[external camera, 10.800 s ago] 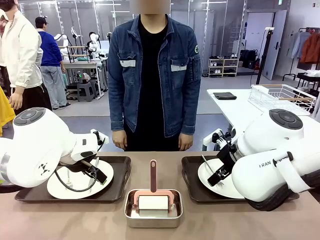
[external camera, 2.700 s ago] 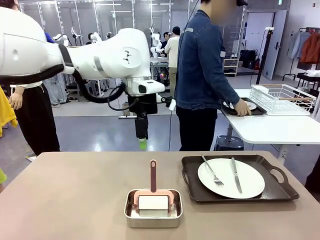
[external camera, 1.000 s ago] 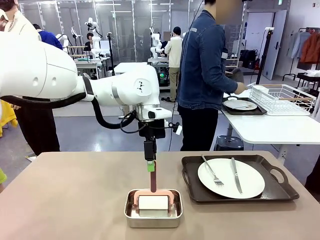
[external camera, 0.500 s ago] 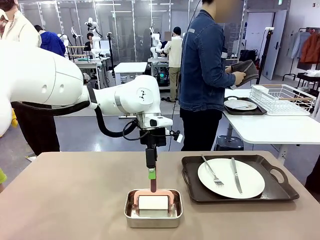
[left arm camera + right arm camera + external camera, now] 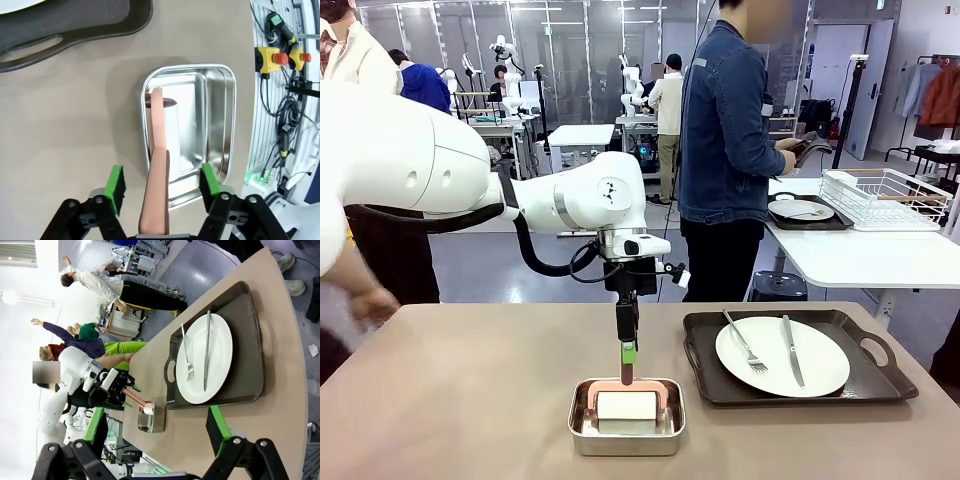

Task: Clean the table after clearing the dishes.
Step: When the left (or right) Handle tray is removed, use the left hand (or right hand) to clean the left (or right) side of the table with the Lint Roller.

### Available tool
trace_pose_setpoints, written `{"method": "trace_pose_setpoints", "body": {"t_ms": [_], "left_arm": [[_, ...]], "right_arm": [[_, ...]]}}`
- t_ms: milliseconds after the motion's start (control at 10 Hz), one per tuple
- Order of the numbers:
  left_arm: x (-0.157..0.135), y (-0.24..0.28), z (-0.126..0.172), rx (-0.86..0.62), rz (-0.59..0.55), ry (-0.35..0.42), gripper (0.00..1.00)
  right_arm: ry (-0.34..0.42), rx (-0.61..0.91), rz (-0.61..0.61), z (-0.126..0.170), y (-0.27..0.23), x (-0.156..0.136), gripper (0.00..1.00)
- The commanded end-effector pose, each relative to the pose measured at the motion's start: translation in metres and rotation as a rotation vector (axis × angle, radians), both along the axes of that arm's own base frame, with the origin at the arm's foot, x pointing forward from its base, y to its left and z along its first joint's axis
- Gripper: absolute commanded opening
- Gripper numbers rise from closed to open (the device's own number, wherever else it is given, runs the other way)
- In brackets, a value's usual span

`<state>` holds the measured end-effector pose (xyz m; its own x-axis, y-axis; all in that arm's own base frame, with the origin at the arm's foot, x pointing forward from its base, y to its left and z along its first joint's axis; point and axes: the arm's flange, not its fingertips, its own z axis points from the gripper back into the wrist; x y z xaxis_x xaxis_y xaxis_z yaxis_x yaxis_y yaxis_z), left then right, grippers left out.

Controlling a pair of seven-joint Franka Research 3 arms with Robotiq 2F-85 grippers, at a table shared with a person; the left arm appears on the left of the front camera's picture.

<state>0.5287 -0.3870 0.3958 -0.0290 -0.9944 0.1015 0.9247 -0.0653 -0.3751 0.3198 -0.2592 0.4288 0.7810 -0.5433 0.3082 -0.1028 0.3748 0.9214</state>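
The front camera sits at the near edge of the table and faces across it to the far side. The left wrist camera hangs close above the steel pan, looking straight down. The right wrist camera, rolled sideways, looks leftward from farther back at the right end, over the tray. All three views share the pan and part of the tray.

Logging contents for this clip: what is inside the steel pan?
A lint roller lies in the steel pan, its pink handle standing up between the open left gripper fingers. The pan floor beneath its white roll is hidden.
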Motion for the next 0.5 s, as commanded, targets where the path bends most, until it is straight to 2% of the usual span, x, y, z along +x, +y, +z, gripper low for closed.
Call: {"method": "trace_pose_setpoints", "body": {"t_ms": [0,100,200,300,400], "left_arm": [[-0.0012,-0.0007,0.0033,0.028,0.012,0.011,0.00],[-0.0007,-0.0021,0.0046,0.037,0.011,0.011,0.00],[-0.0005,-0.0029,0.0060,0.055,0.015,0.009,0.13],[-0.0007,-0.0028,0.0068,0.063,0.017,0.010,0.03],[-0.0009,-0.0024,0.0076,0.070,0.019,0.010,0.00]], "right_arm": [[-0.016,0.001,0.004,0.0016,0.0006,-0.0007,1.00],[-0.016,0.001,0.004,0.0016,0.0006,-0.0007,1.00],[-0.016,0.001,0.004,0.0016,0.0006,-0.0007,1.00],[-0.016,0.001,0.004,0.0016,0.0006,-0.0007,1.00],[-0.016,0.001,0.004,0.0016,0.0006,-0.0007,1.00]]}}
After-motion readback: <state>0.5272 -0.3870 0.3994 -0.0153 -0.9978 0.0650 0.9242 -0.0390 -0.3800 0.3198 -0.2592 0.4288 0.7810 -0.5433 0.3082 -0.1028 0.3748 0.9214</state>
